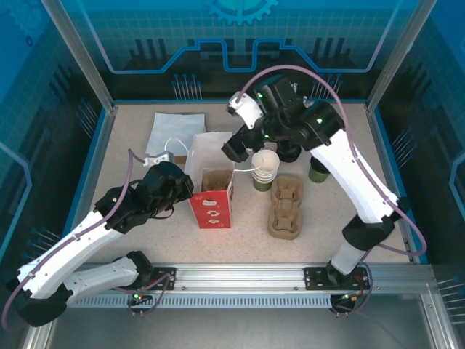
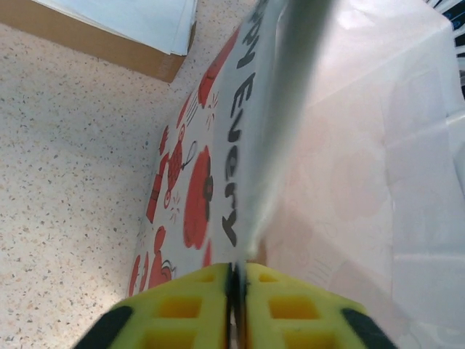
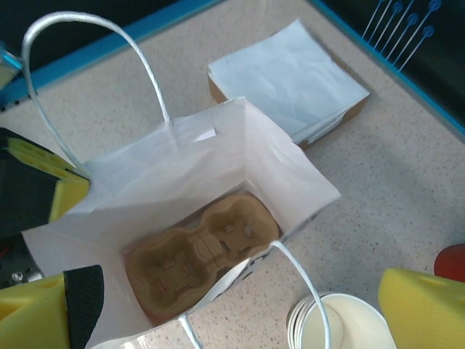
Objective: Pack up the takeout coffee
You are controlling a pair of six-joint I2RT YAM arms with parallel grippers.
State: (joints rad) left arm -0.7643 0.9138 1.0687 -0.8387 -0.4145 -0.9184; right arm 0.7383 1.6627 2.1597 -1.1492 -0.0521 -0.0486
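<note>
Pinches wall of upright red paper bag (image 1: 212, 207) in closed left hand (image 2: 236, 291), holds right hand (image 1: 238, 149) fingers-apart over brown moulded pulp carrier (image 3: 203, 247) inside, with small green-banded paper coffee cup (image 1: 318, 171) standing right of centre on speckled worktop (image 1: 240, 247).

Counter (image 1: 240, 243): speckled beige top with a blue edge. Standing or lying directly on it:
- Red paper bag (image 1: 212, 207), upright and open, white inside, near the middle.
- Pile of white paper sheets (image 1: 173, 129) on a brown base, flat, behind the bag to its left.
- Stack of nested cups (image 1: 265, 169), upright, just right of the bag.
- Brown pulp cup carriers (image 1: 285, 211), flat, right of the bag and in front of the stack.
- Single paper cup (image 1: 317, 173) with a dark green band, farther right, partly hidden.
</note>
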